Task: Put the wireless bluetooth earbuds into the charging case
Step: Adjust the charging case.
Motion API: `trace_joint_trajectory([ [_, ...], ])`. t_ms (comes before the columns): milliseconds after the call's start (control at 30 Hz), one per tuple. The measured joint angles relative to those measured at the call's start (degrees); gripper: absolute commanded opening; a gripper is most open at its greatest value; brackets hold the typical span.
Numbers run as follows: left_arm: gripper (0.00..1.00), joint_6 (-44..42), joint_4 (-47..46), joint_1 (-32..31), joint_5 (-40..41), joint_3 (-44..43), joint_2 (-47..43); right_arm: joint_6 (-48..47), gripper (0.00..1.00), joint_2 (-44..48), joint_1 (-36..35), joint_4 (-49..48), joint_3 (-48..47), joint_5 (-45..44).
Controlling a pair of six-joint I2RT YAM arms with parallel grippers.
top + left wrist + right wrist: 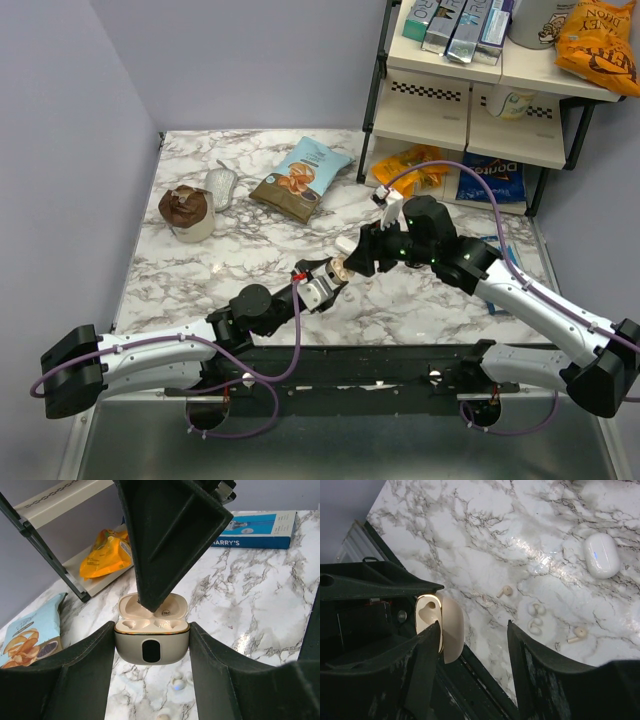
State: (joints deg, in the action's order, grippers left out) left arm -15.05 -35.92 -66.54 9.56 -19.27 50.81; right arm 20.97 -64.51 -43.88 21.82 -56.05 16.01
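1. The left claw point(151, 630) is clamped on the two sides of the open charging case point(151, 649), holding it over the marble table point(260, 605).
2. The right claw point(471, 632) has its jaws apart and grips nothing. One finger tip point(150, 602) rests at the case's peach lid.
3. The two white earbuds point(536, 609) lie close together on the table, outside the case, with a plain white oval point(601, 555) well apart from them.

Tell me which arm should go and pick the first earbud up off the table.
Left. The left gripper is clamped on the open charging case, but it is about to let go. The right gripper is about to close on the case, and the white earbuds lie on the marble in its wrist view.
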Motion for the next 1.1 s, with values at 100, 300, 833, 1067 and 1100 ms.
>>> trace_joint_trajectory([
  [100, 0.0, 0.0, 0.0, -0.1, 0.1, 0.0, 0.0, 0.0, 0.53, -0.1, 0.0, -0.7, 0.0, 0.0],
  [300, 0.0, 0.0, 0.0, -0.3, 0.4, 0.0, 0.2, -0.1, 0.45, -1.8, 0.0, -1.6, 0.0, 0.8],
  [833, 0.48, 0.6, 0.7, -0.7, 2.5, -1.0, 1.8, -3.0, 0.01, -1.9, -0.1, -1.6, 0.0, 2.1],
  [1067, 0.9, 2.6, 3.3, -1.2, 3.3, -4.6, 1.8, -6.2, 0.01, 1.3, -0.1, 0.7, -1.7, 1.0],
  [1100, 0.95, 3.2, 3.9, -1.2, 4.0, -4.7, 1.4, -6.7, 0.01, 1.7, -0.2, 0.9, -1.9, 0.9],
])
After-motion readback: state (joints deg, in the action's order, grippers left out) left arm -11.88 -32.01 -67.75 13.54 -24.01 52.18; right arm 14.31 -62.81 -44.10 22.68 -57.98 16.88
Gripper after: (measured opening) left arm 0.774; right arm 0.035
